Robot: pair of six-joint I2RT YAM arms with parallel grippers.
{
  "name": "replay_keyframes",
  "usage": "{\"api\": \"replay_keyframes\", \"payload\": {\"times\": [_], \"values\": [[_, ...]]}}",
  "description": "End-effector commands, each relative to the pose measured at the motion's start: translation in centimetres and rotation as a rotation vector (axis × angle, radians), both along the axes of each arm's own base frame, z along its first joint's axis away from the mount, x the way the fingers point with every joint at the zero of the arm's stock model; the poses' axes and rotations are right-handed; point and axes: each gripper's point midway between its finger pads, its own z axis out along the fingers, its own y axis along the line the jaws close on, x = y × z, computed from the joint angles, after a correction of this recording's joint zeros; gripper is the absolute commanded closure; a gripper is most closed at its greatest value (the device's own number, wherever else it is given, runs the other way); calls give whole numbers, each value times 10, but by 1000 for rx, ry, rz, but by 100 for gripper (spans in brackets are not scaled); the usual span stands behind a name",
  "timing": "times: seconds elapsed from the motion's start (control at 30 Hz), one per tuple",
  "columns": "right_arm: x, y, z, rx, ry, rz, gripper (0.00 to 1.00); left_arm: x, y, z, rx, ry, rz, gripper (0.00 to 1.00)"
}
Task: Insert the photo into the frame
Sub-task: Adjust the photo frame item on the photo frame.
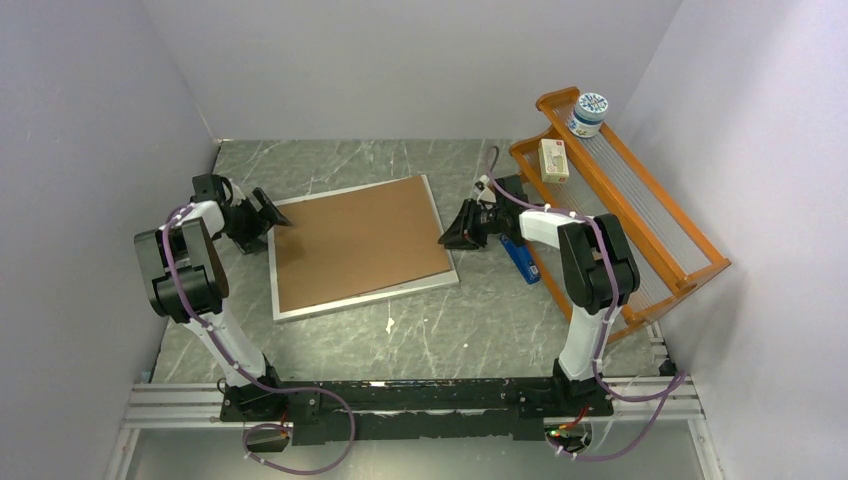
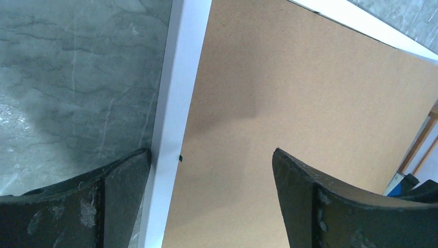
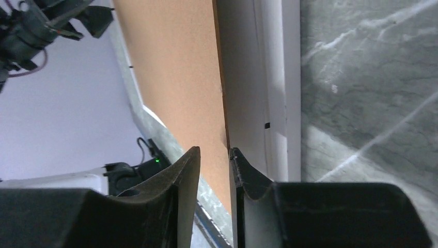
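Observation:
The frame [image 1: 365, 298], thin and silvery-white, lies flat on the marble table with a brown backing board [image 1: 355, 240] covering its inside. The photo is hidden. My left gripper [image 1: 272, 215] is open at the frame's left edge; in the left wrist view it [image 2: 212, 151] straddles the white rim [image 2: 178, 93] and the board [image 2: 299, 93], one finger beside the rim. My right gripper [image 1: 448, 235] is at the right edge. In the right wrist view its jaws [image 3: 214, 149] stand slightly apart, with the board's raised edge [image 3: 175, 67] between them, above the frame [image 3: 276, 77].
An orange wooden rack [image 1: 640, 200] stands along the right wall, holding a white jar [image 1: 588, 113] and a small box [image 1: 553, 159]. A blue object [image 1: 520, 260] lies on the table beside the right arm. Walls close in the left, back and right sides.

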Motion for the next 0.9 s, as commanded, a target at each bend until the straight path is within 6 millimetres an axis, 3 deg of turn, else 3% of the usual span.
{"api": "replay_keyframes", "payload": {"times": [0.0, 0.27, 0.63, 0.77, 0.87], "values": [[-1, 36, 77, 266, -108, 91, 67, -35, -27, -28, -70, 173, -45, 6], [-4, 44, 107, 413, -59, 94, 54, -33, -26, -29, -68, 169, -44, 6], [-4, 47, 107, 402, -67, 103, 44, -30, -25, -31, -67, 171, -41, 6], [-3, 45, 95, 336, -97, 98, 40, -32, -25, -32, -67, 176, -42, 6], [1, 42, 71, 219, -97, 88, 42, -32, -25, -33, -64, 176, -40, 6]]}}
